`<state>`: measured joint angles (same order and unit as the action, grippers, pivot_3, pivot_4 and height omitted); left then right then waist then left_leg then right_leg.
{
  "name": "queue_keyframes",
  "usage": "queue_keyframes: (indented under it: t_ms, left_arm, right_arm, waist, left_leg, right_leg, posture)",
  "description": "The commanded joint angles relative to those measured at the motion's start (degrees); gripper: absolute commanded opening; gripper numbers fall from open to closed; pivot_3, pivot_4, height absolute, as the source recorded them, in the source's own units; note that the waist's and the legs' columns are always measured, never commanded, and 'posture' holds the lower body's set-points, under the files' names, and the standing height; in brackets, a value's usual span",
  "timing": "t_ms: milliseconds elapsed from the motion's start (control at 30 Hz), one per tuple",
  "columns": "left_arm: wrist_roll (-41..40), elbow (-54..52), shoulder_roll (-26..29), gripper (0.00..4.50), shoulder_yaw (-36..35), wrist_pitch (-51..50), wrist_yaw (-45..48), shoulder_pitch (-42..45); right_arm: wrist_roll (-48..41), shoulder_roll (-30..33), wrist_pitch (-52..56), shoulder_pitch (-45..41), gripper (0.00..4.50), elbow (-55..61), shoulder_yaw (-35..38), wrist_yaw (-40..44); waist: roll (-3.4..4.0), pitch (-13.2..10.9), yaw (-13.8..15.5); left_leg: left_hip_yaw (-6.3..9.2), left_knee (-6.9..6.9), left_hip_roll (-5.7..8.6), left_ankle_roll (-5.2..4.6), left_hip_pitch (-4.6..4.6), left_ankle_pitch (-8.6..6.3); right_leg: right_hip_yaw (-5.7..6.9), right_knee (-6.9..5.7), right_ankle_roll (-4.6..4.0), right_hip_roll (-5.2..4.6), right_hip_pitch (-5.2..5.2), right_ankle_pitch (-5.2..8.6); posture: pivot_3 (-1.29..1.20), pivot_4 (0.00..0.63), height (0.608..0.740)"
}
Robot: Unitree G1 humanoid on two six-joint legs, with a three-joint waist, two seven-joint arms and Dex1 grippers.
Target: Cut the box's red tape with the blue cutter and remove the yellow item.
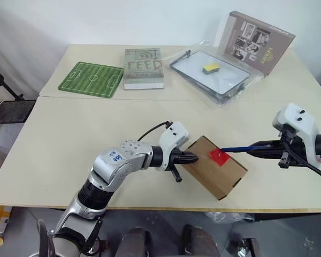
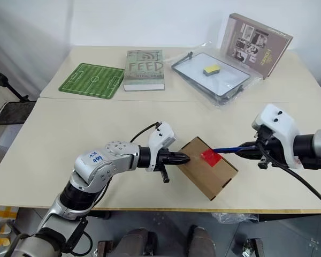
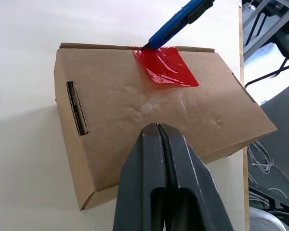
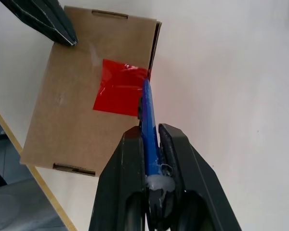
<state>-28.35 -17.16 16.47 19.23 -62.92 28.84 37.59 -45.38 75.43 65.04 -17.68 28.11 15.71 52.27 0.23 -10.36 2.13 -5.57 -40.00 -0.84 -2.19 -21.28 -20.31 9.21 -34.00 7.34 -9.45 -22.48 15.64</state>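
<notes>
Near the table's (image 1: pixel 53 160) front edge, the left gripper (image 1: pixel 191 157), fingers pressed together, braces the box (image 1: pixel 216 168) from above so the right gripper (image 4: pixel 151 144), pinching the blue cutter (image 4: pixel 148 120), can bring its tip to the red tape (image 3: pixel 164 67) at the flap seam.

Box (image 1: pixel 214 167) near desk's (image 1: pixel 69 139) front edge, left gripper (image 1: pixel 191 157) touching its top, cutter (image 1: pixel 245 148) tip at tape (image 1: pixel 218 156) from right.
</notes>
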Motion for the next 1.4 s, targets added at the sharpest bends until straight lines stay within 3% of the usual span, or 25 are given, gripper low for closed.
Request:
queue_keyframes:
  t_ms: [33, 500, 900, 1200, 1400]
  left_arm:
    - [2.56, 2.18, -0.34, 0.03, 1.78, -0.41, -1.33, 0.10]
    - [5.13, 3.91, -1.60, 0.03, 3.50, -0.31, -2.05, 1.15]
    - [6.23, 5.07, -1.69, 0.03, 3.53, 0.65, -2.49, 0.76]
    - [6.59, 5.87, -1.26, 0.03, 4.19, 1.80, -1.56, 1.19]
    - [6.77, 7.67, -1.49, 0.03, 4.82, 3.35, -0.71, 2.37]
  right_arm:
    - [-1.27, 0.02, 2.44, -1.81, 0.17, 0.67, -1.80, -0.69]
    - [-4.29, 5.13, 7.91, 0.97, 0.17, 2.56, 3.00, 2.96]
    - [-1.16, 9.10, 7.08, 11.05, 0.17, 3.38, 10.72, 9.06]
    - [-0.27, 4.42, 5.20, 7.47, 0.17, -5.33, 24.76, 10.84]
    - [1.90, -6.90, -2.80, 4.57, 0.17, -9.69, 25.72, 3.57]
  waist:
    - [0.00, 0.00, -0.01]
    - [0.00, 0.00, 0.60]
    - [-0.03, 0.00, 0.76]
    - [-0.03, 0.00, 0.77]
    - [-0.23, 0.10, 0.75]
  left_leg:
    - [0.00, 0.00, 0.00, 0.00, 0.01, 0.00]
    - [0.06, -0.01, 0.00, -0.02, -0.03, -0.02]
    - [0.06, -0.01, -0.01, -0.03, -0.03, -0.02]
    - [0.05, -0.03, 0.00, -0.03, -0.02, -0.02]
    - [0.03, -0.05, 0.00, -0.03, 0.07, -0.02]
  right_leg:
    - [-0.01, 0.00, 0.00, 0.00, 0.01, 0.00]
    - [-0.02, 0.07, -0.01, -0.02, 0.03, -0.01]
    - [-0.03, 0.11, -0.01, -0.03, 0.04, -0.01]
    - [-0.03, 0.12, -0.02, -0.03, 0.04, -0.02]
    - [-0.03, 0.12, -0.03, -0.02, 0.11, -0.02]
  posture:
    - [0.00, 0.150, 0.740]
    - [0.00, 0.150, 0.740]
    - [0.00, 0.150, 0.740]
    - [0.00, 0.150, 0.740]
    - [0.00, 0.150, 0.740]
